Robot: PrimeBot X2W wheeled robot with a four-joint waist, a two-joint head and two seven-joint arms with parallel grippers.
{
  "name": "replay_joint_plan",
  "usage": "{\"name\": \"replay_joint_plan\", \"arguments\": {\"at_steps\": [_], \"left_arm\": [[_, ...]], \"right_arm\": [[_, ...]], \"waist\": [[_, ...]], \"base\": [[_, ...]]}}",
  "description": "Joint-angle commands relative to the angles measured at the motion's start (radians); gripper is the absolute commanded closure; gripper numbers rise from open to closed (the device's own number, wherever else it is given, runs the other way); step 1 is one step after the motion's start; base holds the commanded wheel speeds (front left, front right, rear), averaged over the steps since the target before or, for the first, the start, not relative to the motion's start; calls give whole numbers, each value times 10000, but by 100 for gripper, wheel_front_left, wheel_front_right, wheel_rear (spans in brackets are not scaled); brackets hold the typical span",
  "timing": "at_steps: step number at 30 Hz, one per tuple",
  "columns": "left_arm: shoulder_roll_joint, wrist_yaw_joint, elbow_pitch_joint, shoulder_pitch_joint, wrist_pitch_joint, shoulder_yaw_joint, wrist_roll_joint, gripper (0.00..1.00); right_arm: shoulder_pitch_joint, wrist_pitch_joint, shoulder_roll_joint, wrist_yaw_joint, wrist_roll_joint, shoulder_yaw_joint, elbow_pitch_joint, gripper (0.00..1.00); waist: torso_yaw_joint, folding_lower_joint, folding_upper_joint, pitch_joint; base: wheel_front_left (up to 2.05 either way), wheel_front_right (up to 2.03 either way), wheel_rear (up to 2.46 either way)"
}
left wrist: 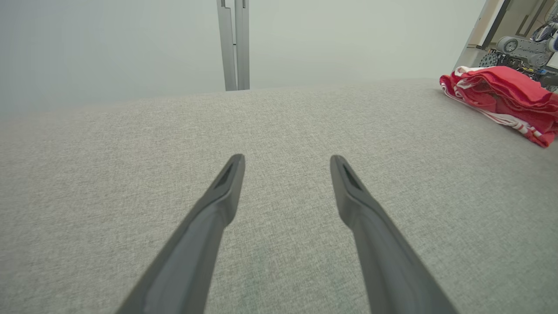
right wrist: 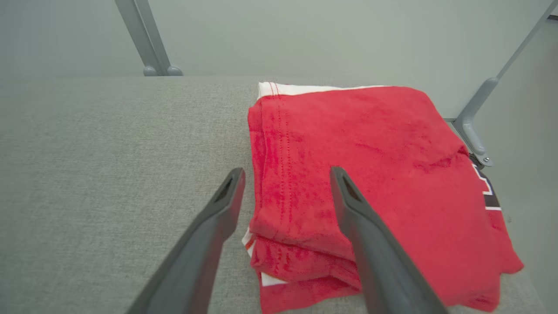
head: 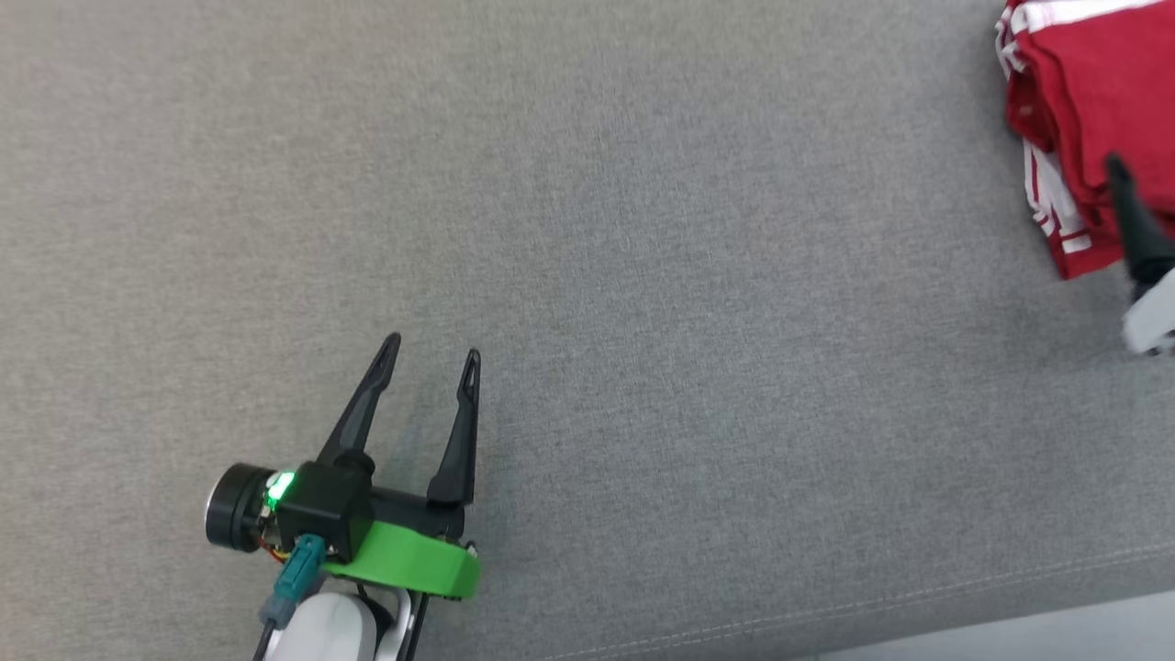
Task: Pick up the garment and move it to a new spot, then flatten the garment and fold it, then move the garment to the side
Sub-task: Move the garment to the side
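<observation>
As the head view showed, the folded red garment (head: 1092,92) lay at two o'clock on the grey cushion (head: 643,275), the left gripper (head: 433,347) spread empty at seven. The left wrist view agreed. In the right wrist view, the right gripper (right wrist: 287,171) stood released over its edge; the task looked done.

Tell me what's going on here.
A two-armed robot is handling a red garment, which lies folded near the right edge of the grey fabric surface. The right gripper hovers at its near edge, fingers apart, gripping nothing. The left gripper sits open over bare surface, well away.
</observation>
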Motion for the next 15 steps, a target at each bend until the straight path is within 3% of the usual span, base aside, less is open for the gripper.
{"name": "replay_joint_plan", "arguments": {"at_steps": [1,11,15], "left_arm": [[3,92,1,237,6,62,-56,0],[-8,515,-72,1311,6,314,-250,0],[-8,697,-170,1640,6,501,-343,0]], "right_arm": [[284,-78,231,-17,-226,-117,-154,0],[2306,-67,2443,-17,-1873,-843,-1385,0],[3141,-66,3417,-17,-2786,-1607,-2053,0]], "waist": [[281,0,0,-1001],[534,0,0,-2587],[522,0,0,-2950]], "base": [[0,0,0],[0,0,0],[0,0,0]]}}
